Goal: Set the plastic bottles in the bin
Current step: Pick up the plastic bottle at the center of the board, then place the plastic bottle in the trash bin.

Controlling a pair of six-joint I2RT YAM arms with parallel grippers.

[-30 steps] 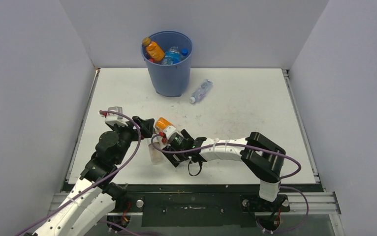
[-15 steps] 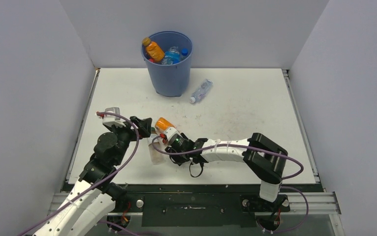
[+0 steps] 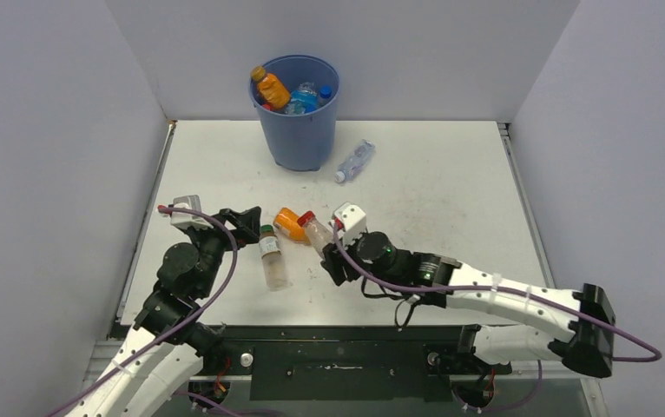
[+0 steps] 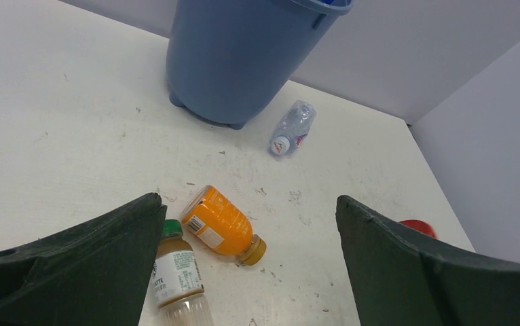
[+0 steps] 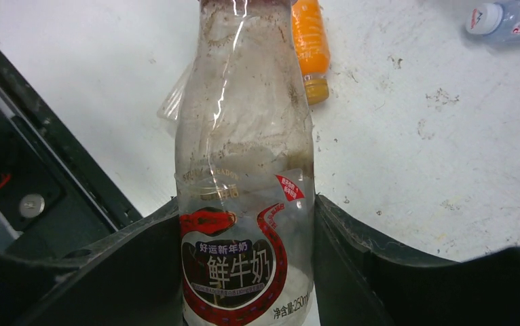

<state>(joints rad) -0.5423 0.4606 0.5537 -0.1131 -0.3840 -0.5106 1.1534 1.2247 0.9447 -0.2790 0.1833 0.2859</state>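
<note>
Left gripper (image 3: 244, 217) spread wide; right gripper (image 3: 329, 253) clamped on a clear bottle (image 5: 244, 170)

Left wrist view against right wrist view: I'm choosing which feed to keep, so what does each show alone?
Left wrist only: the blue bin, and the green-capped bottle's cap and label. Right wrist only: the right end effector shut on the red-labelled bottle. Both: the orange bottle and the crushed clear bottle lying on the white table.
</note>
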